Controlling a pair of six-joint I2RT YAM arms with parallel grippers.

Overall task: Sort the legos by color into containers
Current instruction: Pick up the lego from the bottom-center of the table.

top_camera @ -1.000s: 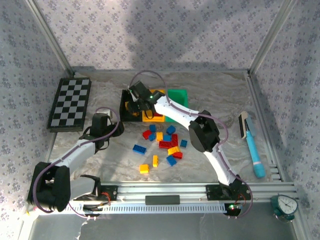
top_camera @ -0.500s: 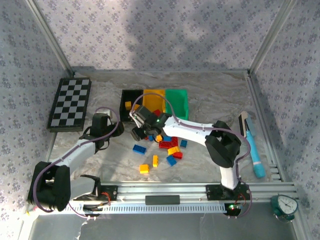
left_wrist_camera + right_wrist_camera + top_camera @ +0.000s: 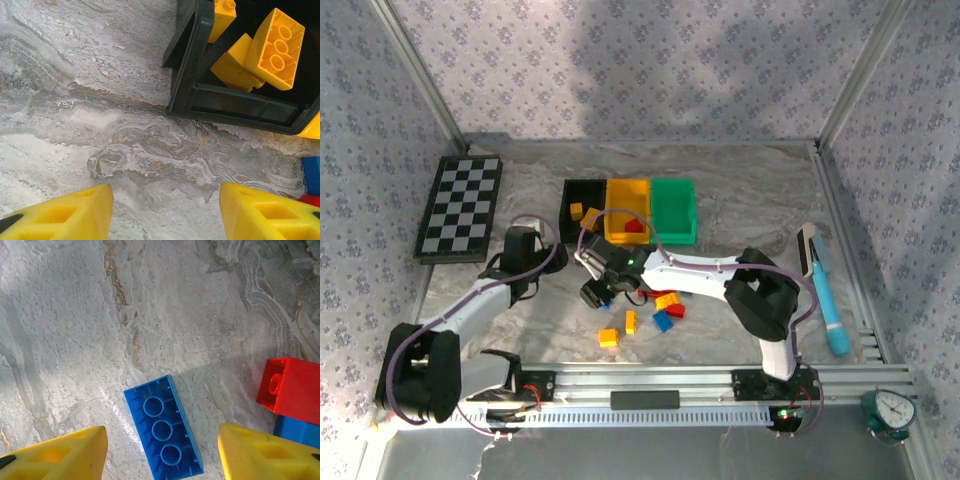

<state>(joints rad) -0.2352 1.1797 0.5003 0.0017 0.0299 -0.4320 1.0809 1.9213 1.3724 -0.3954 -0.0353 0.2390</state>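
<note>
The black bin [image 3: 570,192], yellow bin [image 3: 627,195] and green bin [image 3: 674,208] stand in a row at the back. Yellow bricks [image 3: 272,47] lie in the black bin [image 3: 200,75]; a red brick [image 3: 633,226] lies in the yellow bin. My right gripper [image 3: 598,290] is open, low over the table left of the loose legos [image 3: 665,310]. An upturned blue brick [image 3: 162,427] lies between its fingers [image 3: 65,450], apart from both. A red brick [image 3: 290,390] lies to its right. My left gripper [image 3: 165,200] is open over bare table near the black bin's corner.
A black-and-white checkerboard [image 3: 460,207] lies at the far left. A blue-handled brush [image 3: 827,295] lies by the right wall and a gauge [image 3: 890,412] sits at the front right. Two yellow bricks [image 3: 618,330] lie near the front rail [image 3: 650,385].
My right arm swung from over the bins down toward the front, ending low over the blue brick beside the pile. The left arm has not moved.
</note>
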